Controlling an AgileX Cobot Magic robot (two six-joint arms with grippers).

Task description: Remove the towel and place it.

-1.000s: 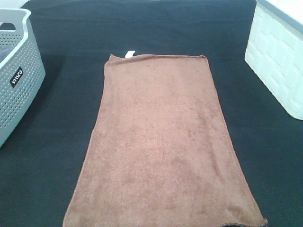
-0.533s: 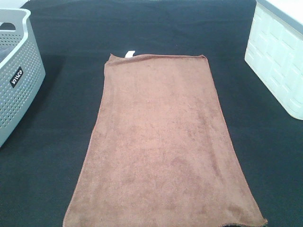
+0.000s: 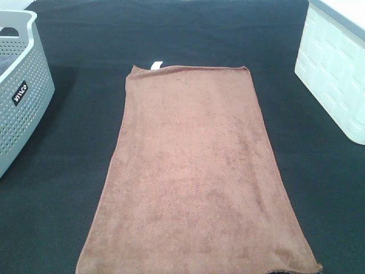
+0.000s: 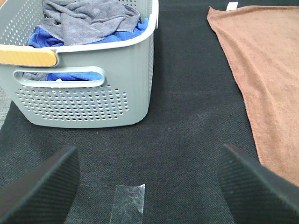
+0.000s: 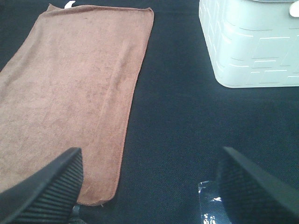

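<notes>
Brown plush rectangular towel (image 3: 194, 171) spread flat at centre of black fabric-covered tabletop (image 3: 68, 200), long axis running near-to-far in the high view, short edges crosswise. Small white tag (image 3: 155, 64) at far left corner, sticking out past the far edge. Near edge reaching the bottom of the high view.

Grey perforated plastic laundry basket (image 3: 20, 91) off to towel's left, well apart; crumpled grey cloth (image 4: 88, 18) & blue cloth (image 4: 70, 74) inside per left wrist cam. White ribbed plastic bin (image 3: 336, 68) off to towel's right, also apart from it.

Left claw (image 4: 149, 186) spread wide, nothing between its black ridged pads, over bare tabletop btwn basket & towel; clear tape patch (image 4: 127, 203) on tabletop below it. Right claw (image 5: 149, 186) likewise wide open & empty, over tabletop beside towel's right edge, w/ a crinkled clear scrap (image 5: 208, 205) near it.
</notes>
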